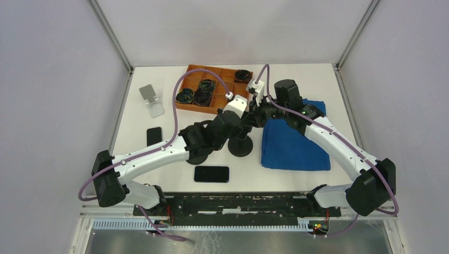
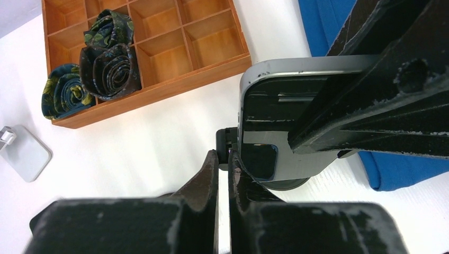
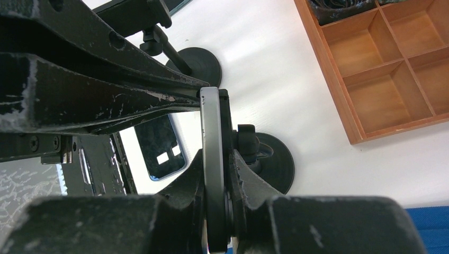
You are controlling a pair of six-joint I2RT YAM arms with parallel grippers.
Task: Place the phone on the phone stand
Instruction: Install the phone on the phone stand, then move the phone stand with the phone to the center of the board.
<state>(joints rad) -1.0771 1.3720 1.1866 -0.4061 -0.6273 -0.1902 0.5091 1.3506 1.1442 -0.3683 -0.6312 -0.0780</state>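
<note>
At table (image 1: pixel 249 181) centre, right gripper (image 3: pixel 217 159) clamped on upright phone (image 3: pixel 212 121), phone touching black stand (image 3: pixel 275 165), left gripper (image 2: pixel 223 159) pinched almost together beside phone, holding nothing visible.

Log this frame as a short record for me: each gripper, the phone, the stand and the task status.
right gripper: jaws shut on phone, held on edge
left gripper: jaws shut, tips at the stand's top bracket; unclear if gripping it
phone stand: black, round base, upright, right beside the held phone
other phones: two, lying flat
status: phone at stand, not released
</note>
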